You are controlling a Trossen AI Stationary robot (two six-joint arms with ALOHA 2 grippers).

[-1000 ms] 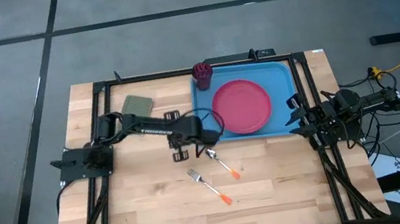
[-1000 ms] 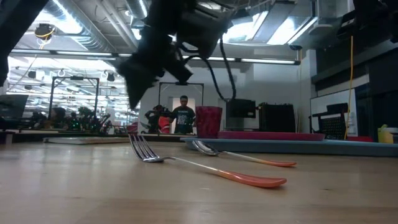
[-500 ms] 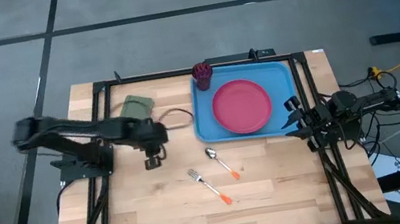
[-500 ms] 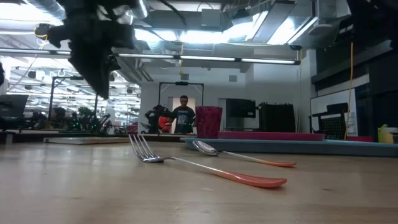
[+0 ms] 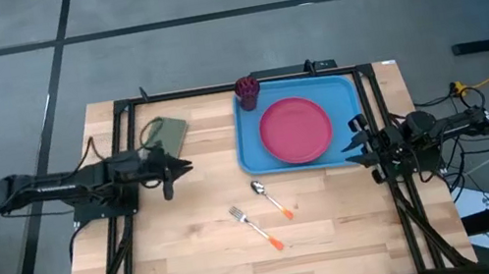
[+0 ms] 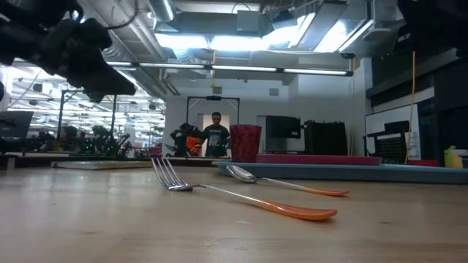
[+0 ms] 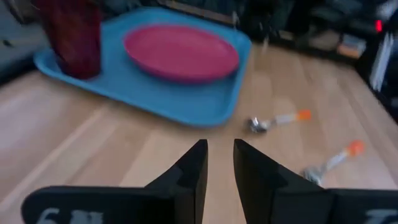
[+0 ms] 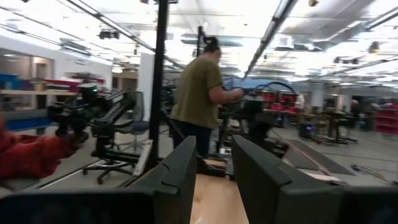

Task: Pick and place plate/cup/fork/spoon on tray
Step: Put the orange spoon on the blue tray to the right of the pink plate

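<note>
On the tabletop (image 5: 196, 264) we see fork (image 5: 256, 230) and spoon (image 5: 272, 199) off the tray (image 5: 252, 151); left gripper (image 5: 185, 168) and right gripper (image 5: 350, 142) slightly parted, empty.

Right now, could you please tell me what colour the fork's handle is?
Orange. The fork has a silver metal head; the handle shows best in the low view.

The bare wood around the fork (image 5: 256, 229) and the spoon (image 5: 272, 199) is open from the front and the sides. Behind them the tray (image 5: 248, 148) lip blocks the way, with the plate (image 5: 295, 129) and the cup (image 5: 246, 89) filling part of it.
</note>
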